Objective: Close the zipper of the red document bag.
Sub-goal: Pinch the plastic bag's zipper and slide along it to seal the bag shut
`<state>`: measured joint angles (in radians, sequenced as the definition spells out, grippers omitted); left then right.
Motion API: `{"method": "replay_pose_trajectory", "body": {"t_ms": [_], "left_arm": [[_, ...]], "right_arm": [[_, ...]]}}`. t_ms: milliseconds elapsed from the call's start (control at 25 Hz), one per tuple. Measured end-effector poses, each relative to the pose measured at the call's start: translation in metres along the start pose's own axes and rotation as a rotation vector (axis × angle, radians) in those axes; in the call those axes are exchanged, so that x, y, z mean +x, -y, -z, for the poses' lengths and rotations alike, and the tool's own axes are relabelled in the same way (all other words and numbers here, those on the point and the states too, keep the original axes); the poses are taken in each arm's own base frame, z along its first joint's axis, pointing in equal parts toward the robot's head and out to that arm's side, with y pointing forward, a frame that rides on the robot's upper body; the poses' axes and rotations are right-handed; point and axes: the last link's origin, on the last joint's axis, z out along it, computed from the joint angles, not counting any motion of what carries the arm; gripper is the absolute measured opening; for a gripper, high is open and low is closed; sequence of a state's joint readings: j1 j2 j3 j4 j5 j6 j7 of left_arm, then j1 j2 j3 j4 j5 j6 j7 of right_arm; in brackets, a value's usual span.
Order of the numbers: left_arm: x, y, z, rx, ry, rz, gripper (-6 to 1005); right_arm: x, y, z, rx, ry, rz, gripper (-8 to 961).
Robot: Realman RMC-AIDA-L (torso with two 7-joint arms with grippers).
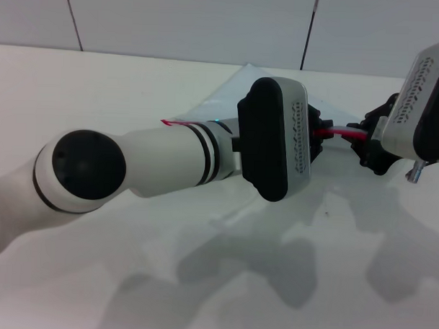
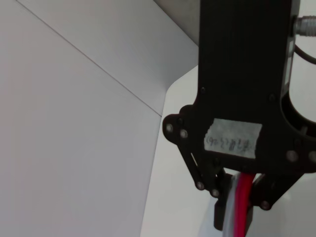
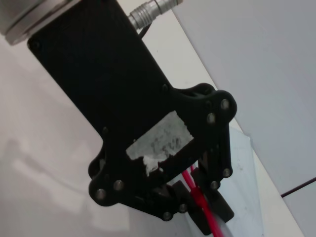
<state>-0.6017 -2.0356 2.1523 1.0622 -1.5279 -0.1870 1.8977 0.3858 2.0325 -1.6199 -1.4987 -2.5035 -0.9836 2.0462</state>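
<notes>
The red document bag is held up off the white table by its zipper edge, translucent and pale, mostly hidden behind my left arm. Its zipper shows as a thin red strip between my two grippers, and another short piece shows to the left of the arm. My left gripper is shut on the strip; in the left wrist view its gripper pinches the zipper. My right gripper grips the same strip from the right; in the right wrist view that gripper is shut on the zipper.
My left forearm crosses the white table from the near left, covering the bag's middle. A pale panelled wall runs along the table's far edge.
</notes>
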Motion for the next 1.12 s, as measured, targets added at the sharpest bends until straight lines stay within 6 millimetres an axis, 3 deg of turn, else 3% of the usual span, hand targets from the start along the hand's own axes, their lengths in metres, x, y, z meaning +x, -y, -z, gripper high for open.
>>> {"method": "replay_pose_trajectory", "body": {"t_ms": [520, 1120], "left_arm": [[-0.009, -0.001, 0.004, 0.028, 0.028, 0.021, 92], [-0.039, 0.001, 0.018, 0.106, 0.114, 0.066, 84]], "right_arm": [[0.004, 0.002, 0.002, 0.008, -0.004, -0.016, 49], [0.011, 0.007, 0.005, 0.028, -0.013, -0.041, 48]]}}
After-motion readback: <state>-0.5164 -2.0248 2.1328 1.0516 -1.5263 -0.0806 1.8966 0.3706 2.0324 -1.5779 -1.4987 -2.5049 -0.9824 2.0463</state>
